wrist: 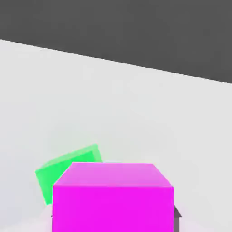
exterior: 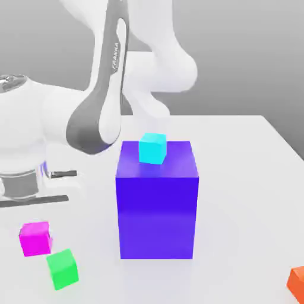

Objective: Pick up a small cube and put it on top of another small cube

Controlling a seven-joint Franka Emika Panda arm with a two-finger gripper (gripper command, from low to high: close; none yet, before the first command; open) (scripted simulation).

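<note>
Hand view: I've got the gripper [wrist: 113,215] closed on the pink cube [wrist: 113,208], a dark sliver of finger on the right side; no offset btwn cube and jaws that I can see. No long axis to match, it's a cube, so the next move is prob. straight up, then across.

In the ext. view the pink cube sits at the view's left, w/ the green cube [exterior: 63,269] just beside it, toward the view's right. The cyan cube [exterior: 152,148] is on the blue block [exterior: 157,217], well apart & higher. Which one's the target, I can't tell; cyan would need a high lift.

Hard to make out: whether pink is off the table [exterior: 237,208], or touching green, which it partly hides in the hand view. Orange cube [exterior: 297,284] is cut off by the frame edge.
</note>
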